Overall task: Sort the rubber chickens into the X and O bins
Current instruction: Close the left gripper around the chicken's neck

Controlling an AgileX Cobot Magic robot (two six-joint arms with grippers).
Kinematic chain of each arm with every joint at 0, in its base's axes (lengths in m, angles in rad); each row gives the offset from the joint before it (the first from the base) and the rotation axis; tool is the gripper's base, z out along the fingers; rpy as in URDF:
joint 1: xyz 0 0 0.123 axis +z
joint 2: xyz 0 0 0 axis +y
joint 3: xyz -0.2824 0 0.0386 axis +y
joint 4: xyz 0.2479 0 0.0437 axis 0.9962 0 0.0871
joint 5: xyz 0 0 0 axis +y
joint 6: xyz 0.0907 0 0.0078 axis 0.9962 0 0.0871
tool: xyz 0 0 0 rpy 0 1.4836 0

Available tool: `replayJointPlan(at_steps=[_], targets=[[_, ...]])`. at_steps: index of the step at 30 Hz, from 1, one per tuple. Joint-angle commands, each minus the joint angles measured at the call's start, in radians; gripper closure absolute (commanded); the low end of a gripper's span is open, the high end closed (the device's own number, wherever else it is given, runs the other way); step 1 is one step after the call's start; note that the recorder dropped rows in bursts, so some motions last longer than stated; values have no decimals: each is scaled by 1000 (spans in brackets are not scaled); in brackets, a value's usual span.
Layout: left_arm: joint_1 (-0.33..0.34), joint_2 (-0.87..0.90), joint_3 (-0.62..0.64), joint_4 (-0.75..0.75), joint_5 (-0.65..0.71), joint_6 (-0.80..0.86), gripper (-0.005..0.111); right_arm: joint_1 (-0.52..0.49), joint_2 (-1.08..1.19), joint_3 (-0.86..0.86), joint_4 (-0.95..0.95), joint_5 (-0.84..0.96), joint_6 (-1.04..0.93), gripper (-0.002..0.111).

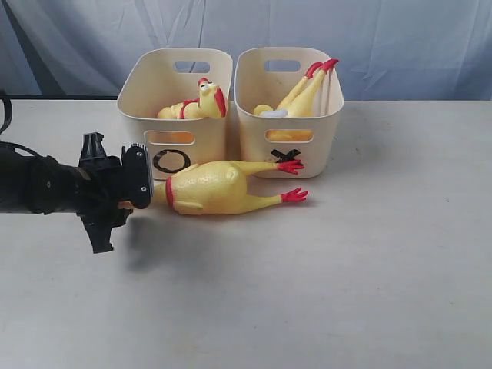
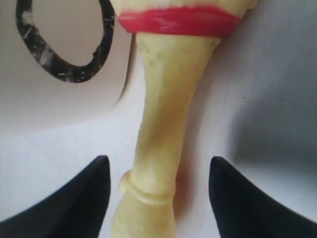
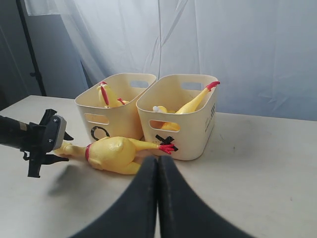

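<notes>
The lying chicken's (image 1: 219, 188) foot (image 1: 290, 164) partly hides the black X (image 1: 281, 154).

Lab-style test setup: white table (image 1: 400, 269), draped pale-blue backdrop (image 1: 346, 31), black stand pole (image 3: 30, 49).

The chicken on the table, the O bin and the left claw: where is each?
Chicken on the table (image 1: 211, 188), exterior view, its yellow body.
O bin (image 1: 206, 150), exterior view, its front wall.
Left claw (image 2: 158, 168), left wrist view, the gap between its fingers.
</notes>
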Motion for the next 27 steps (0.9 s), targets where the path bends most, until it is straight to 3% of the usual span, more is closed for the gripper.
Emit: replayJointPlan(at_steps=[1,15,23,27], targets=[[-6,17,6,27,-49,-8,50,-3,-7,4,0,-12,-8,109],[-6,74,6,76,-152,-11,50,-3,-7,4,0,-14,-8,109],[-6,113,4,293,-205,-223,50,-3,-7,4,0,-14,-8,109],[-6,133,4,322,-241,-287,50,-3,-7,4,0,-14,-8,109]])
